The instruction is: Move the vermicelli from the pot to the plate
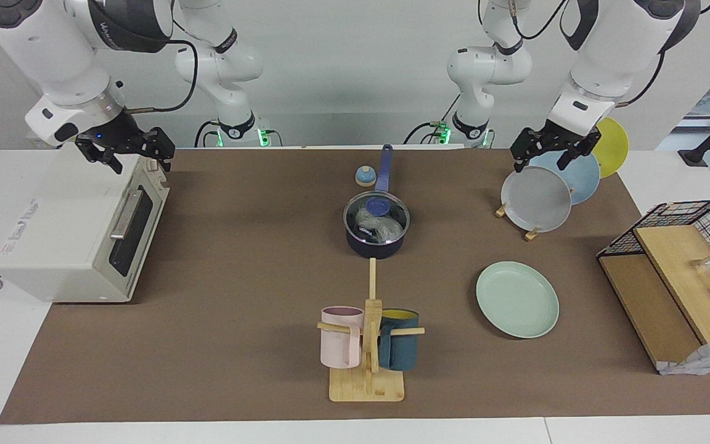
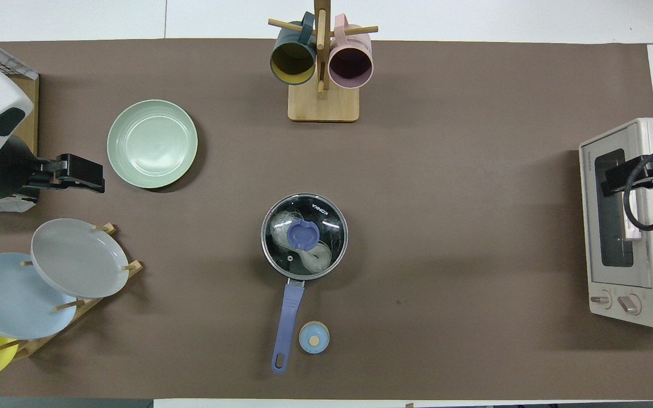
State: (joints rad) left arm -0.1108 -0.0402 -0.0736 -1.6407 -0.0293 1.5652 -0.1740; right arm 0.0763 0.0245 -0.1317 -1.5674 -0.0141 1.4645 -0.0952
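Observation:
The navy pot point(image 1: 376, 239) with its long blue handle stands mid-table under a glass lid point(image 2: 304, 236) with a blue knob. The whitish vermicelli point(image 1: 375, 223) lies inside and shows through the lid, also in the overhead view point(image 2: 316, 258). The mint-green plate point(image 1: 517, 299) lies bare, farther from the robots than the pot, toward the left arm's end. My left gripper point(image 1: 540, 161) is open and empty over the plate rack. My right gripper point(image 1: 139, 161) is open and empty over the toaster oven.
A rack point(image 1: 532, 233) holds grey point(image 1: 537, 198), light blue and yellow plates. A toaster oven point(image 1: 77, 234) stands at the right arm's end. A mug tree point(image 1: 368, 345) with pink and teal mugs stands farther out than the pot. A small blue bell point(image 1: 364, 176) sits beside the handle. A wire basket point(image 1: 681, 271) stands past the plate.

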